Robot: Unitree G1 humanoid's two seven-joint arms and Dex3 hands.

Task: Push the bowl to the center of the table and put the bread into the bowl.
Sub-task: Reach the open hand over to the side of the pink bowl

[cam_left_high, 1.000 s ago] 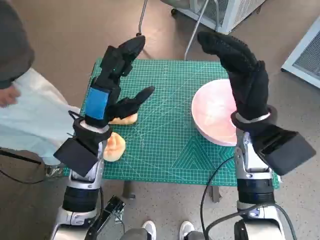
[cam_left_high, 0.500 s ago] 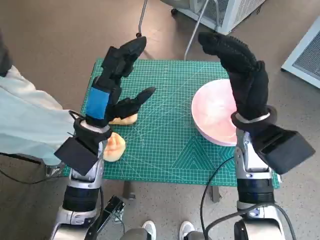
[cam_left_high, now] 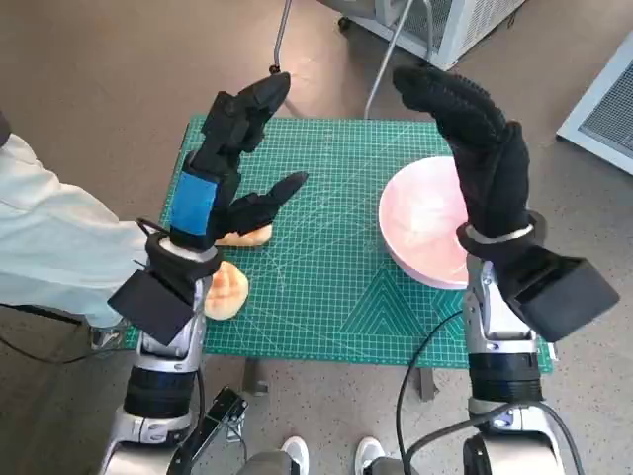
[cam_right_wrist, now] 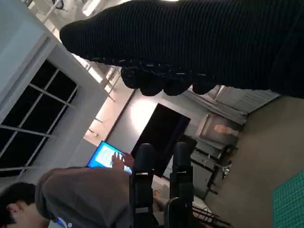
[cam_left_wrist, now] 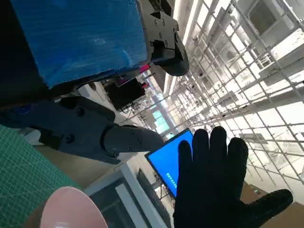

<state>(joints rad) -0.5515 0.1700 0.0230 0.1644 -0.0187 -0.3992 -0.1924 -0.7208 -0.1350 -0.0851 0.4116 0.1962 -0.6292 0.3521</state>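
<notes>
Green mat first: nothing's been done yet, bowl sits unpushed under the spread right hand, bread unlifted below the spread left hand.

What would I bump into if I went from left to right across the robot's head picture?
A person's pale sleeve → bread → left hand → green cutting mat → pink bowl → right hand.

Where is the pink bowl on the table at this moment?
In the head view, the pink bowl sits on the right part of the green mat, near its right edge, partly hidden behind the raised right robot hand.
</notes>
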